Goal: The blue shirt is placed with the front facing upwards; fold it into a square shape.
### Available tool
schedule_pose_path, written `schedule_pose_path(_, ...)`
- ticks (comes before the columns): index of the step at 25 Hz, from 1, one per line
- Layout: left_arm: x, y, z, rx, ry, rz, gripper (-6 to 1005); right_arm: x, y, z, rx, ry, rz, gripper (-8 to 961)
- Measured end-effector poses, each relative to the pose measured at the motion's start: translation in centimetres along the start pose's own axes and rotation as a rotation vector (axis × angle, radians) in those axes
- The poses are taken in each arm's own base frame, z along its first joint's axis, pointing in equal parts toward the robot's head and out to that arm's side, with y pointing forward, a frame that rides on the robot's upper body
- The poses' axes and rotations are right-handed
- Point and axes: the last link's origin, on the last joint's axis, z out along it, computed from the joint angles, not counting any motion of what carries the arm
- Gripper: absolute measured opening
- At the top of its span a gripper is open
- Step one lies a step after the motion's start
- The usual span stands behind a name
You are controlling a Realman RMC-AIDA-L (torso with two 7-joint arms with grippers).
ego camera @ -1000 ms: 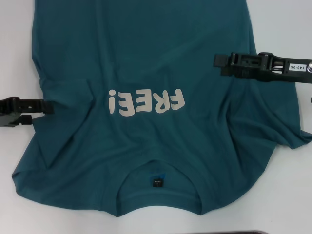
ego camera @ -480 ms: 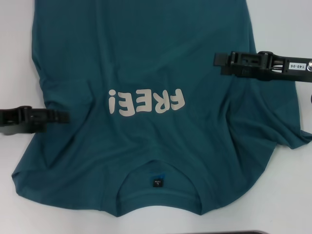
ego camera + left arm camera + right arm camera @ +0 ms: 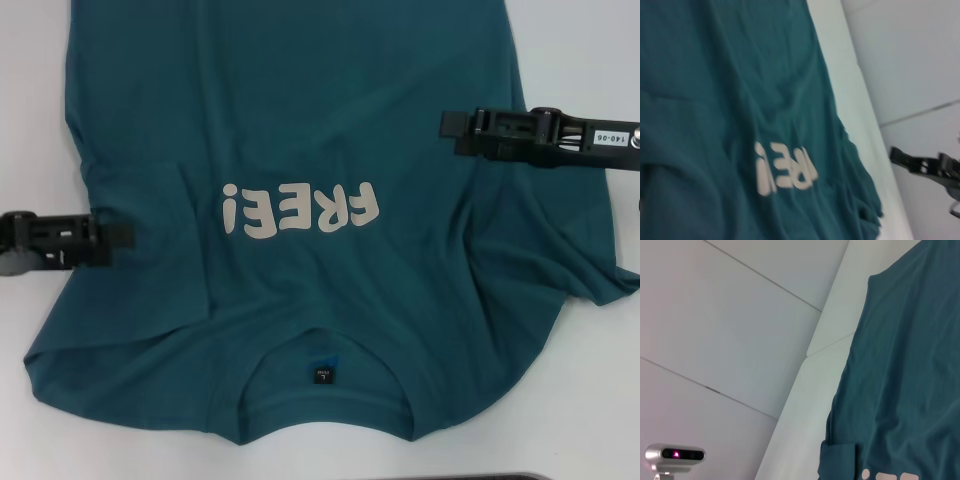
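Teal shirt (image 3: 300, 200) lies front-up across the white table (image 3: 590, 400), "FREE!" lettering (image 3: 300, 210) upside down from the head cam, neck label (image 3: 323, 373) at the near edge. Fabric's wrinkly around both sleeves. Left gripper (image 3: 120, 235) sits over the shirt's left edge, near the armpit. Right gripper (image 3: 452, 132) hangs over the right side, a bit farther up. Can't tell if either is open or closed

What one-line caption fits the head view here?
Blue shirt spread front-up on the white table, left gripper over its left edge, right gripper over its right side.
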Motion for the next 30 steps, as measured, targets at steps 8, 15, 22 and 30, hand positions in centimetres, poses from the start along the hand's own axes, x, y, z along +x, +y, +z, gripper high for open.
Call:
schedule_pose_path(8, -1.8, -0.1, 0.8, -0.039, 0.023, 0.318, 862, 0.0, -0.3, 0.1, 0.017, 0.000, -0.002, 915)
schedule_pose_path(15, -4.5, -1.0, 4.1, -0.019, 0.103, 0.618, 861, 0.0, -0.5, -0.1, 0.030, -0.010, -0.003, 915)
schedule_pose_path(22, -4.2, -1.3, 3.4, -0.019, 0.159, 0.566, 858, 0.4, -0.5, -4.8, 0.025, 0.012, 0.000, 916)
schedule_pose_path(30, -3.5, -1.3, 2.5, -0.080, 0.260, 0.424, 858, 1.2, -0.9, -15.5, 0.150, 0.017, 0.187, 916)
